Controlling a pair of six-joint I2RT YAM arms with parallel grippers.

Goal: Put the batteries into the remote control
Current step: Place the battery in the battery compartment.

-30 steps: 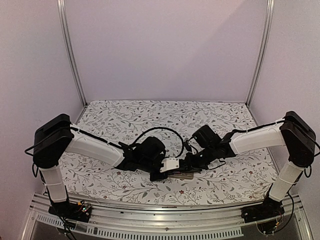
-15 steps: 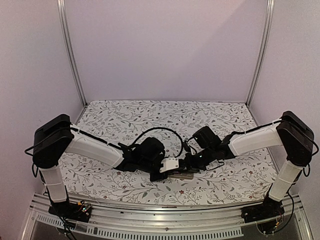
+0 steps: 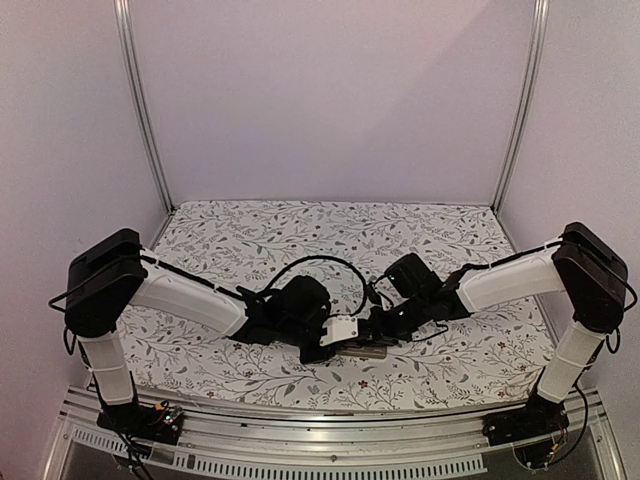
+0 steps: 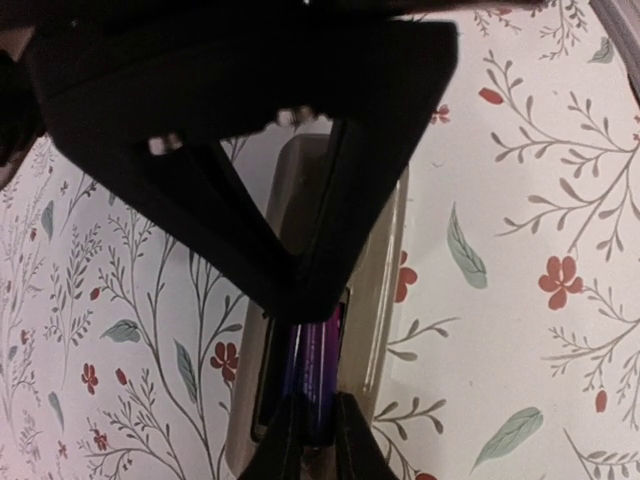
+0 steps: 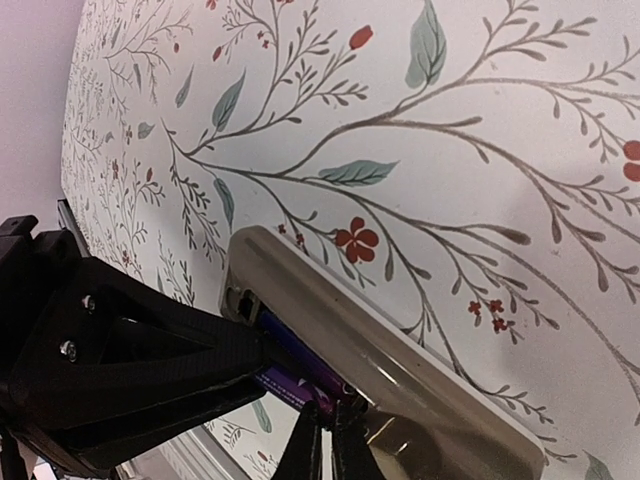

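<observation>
One purple battery (image 4: pixel 318 365) lies inside the opened remote control (image 4: pixel 378 270); a second one shows beside it. On your left gripper (image 4: pixel 317 440) the jaws sit narrow around it, grip unclear; on your right gripper (image 5: pixel 327 440) they are pressed together.

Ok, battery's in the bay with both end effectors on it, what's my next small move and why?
Probably press down gently with the right end effector. It is shut, tips on the purple battery, which lies in the open bay of the remote while the left end effector pinches its other end. I can't tell whether it's fully seated, so a light push seems safest.
</observation>
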